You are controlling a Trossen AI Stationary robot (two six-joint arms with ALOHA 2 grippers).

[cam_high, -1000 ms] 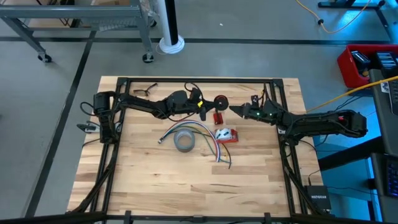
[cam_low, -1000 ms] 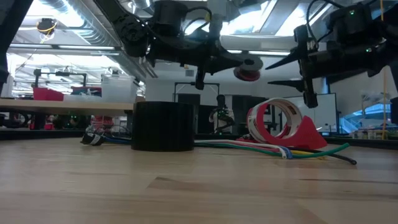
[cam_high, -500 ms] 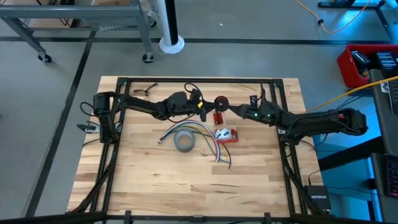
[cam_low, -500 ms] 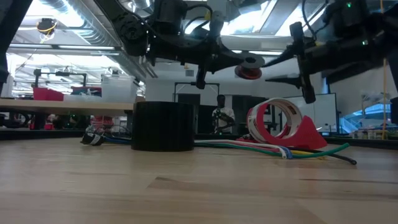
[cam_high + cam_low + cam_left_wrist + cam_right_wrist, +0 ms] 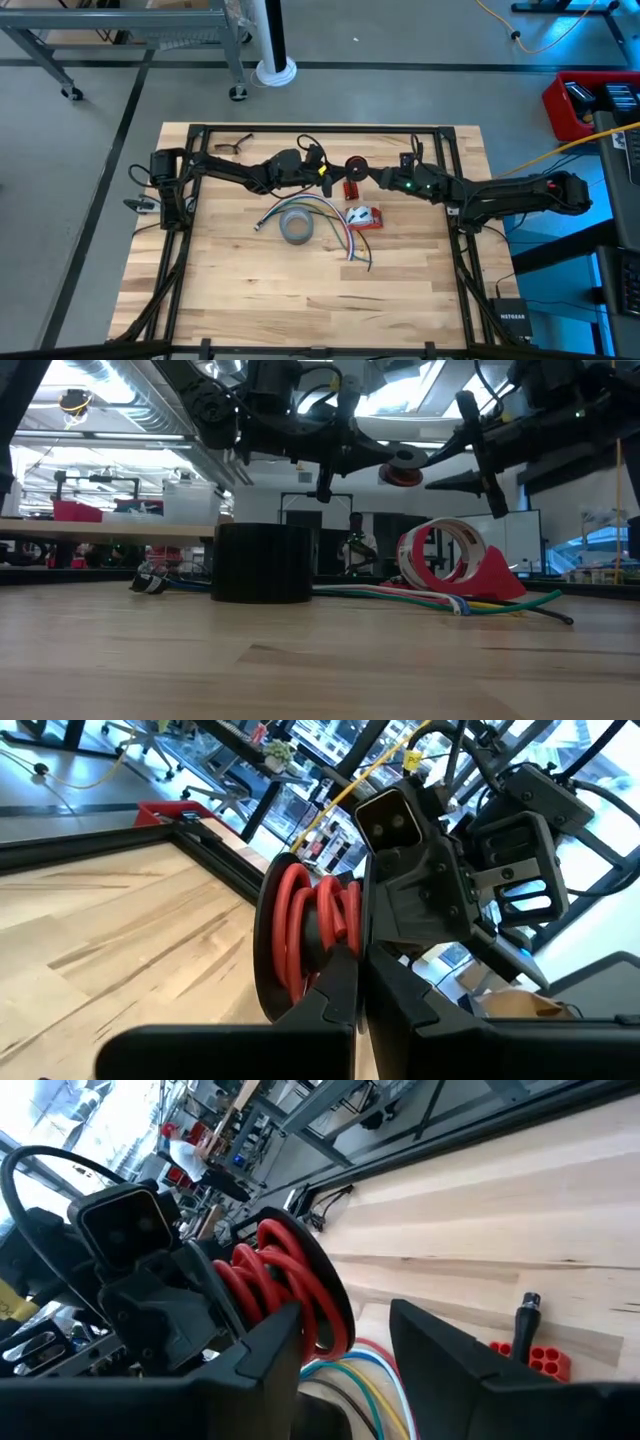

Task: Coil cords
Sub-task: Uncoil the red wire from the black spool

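Observation:
A red wire is wound on a small black spool (image 5: 354,164) that hangs in the air over the table's far middle, also seen in the low view (image 5: 403,468). My left gripper (image 5: 338,170) reaches level from the table's left and is shut on the spool (image 5: 305,925). My right gripper (image 5: 374,177) comes from the right and is open. Its fingers (image 5: 270,1342) stand close by the spool's right side (image 5: 295,1285); I cannot tell whether they touch it. A bundle of coloured cords (image 5: 335,222) lies loose on the table below. My left gripper pinches the spool by its near rim (image 5: 335,945) between its two shut fingers. The fingers come level from the table's left and hide the exact spot. The spool is lifted clear of the table, its axis roughly upright, with the red turns wound around it.
A grey tape roll (image 5: 296,228) and a red tape dispenser (image 5: 365,217) sit on the table near the coloured cords. A small red block with holes (image 5: 351,190) lies under the spool. Glasses (image 5: 230,147) lie at the far left. Black frame rails (image 5: 300,128) border the table.
My right gripper has rolled about its own axis, so its fingers now stand tilted. It has stayed open. The left gripper and the spool have kept still.

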